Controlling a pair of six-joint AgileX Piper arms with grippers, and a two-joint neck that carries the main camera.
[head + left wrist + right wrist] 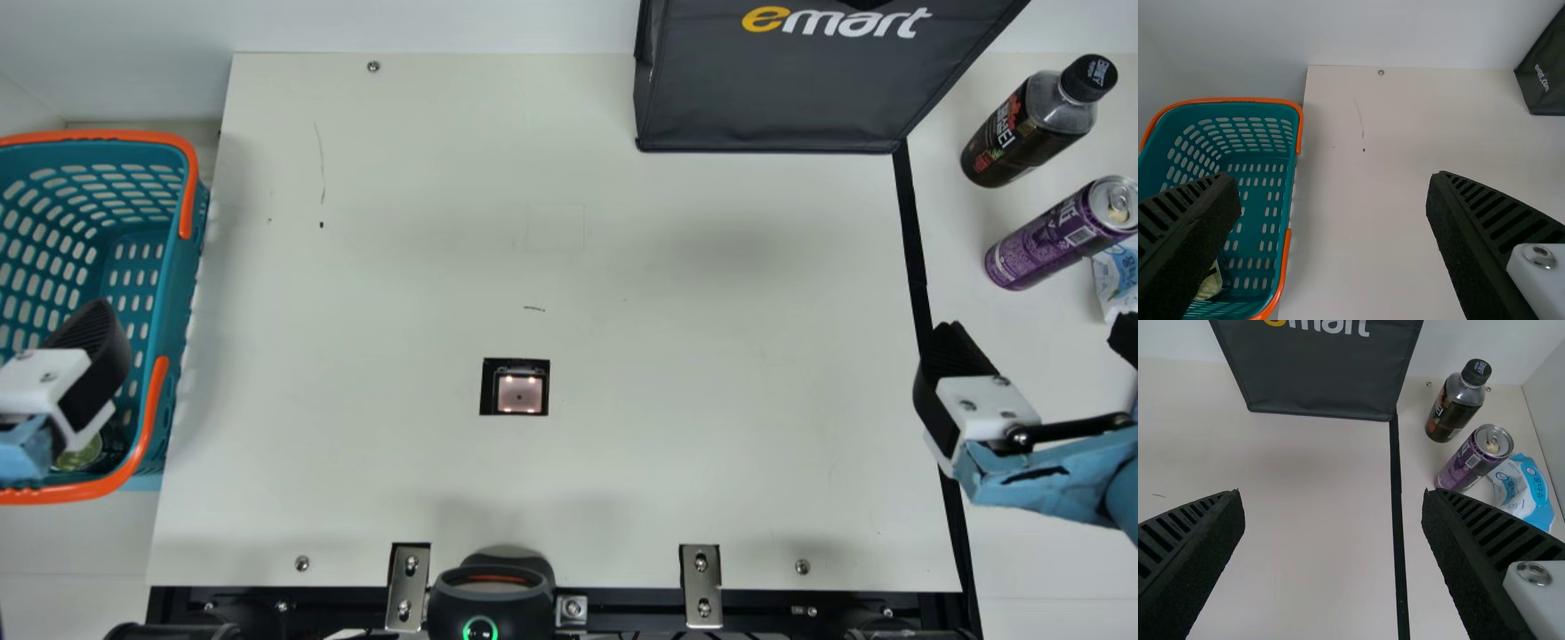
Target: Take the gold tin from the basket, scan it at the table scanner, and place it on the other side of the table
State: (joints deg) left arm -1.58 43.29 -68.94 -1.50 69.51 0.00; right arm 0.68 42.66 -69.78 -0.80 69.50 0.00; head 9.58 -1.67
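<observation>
1. At near end of basket (89,135): gold tin (1210,285), probably; just a yellowish bit in sight, partly hidden.
2. Mid-worktop (711,267): scanner (520,393), lit. Scan to do.
3. Over basket: left claw (1333,193), open, nothing gripped. Step in hand, by the look of it: pick, at approach stage.
4. Next: line up over tin, lower inside near wall, close on sides. Watch for rim and handle contact. Then lift clear, turn code to scanner.
5. At far right of worktop, by black strip (916,258): right claw (1333,503), open, empty. Possibly needed for placing later.
6. Past strip: can (1053,236), packet (1116,276), then bottle (1022,124). Likely drop zone; leave a gap.
7. Farthest: bag (773,80).
</observation>
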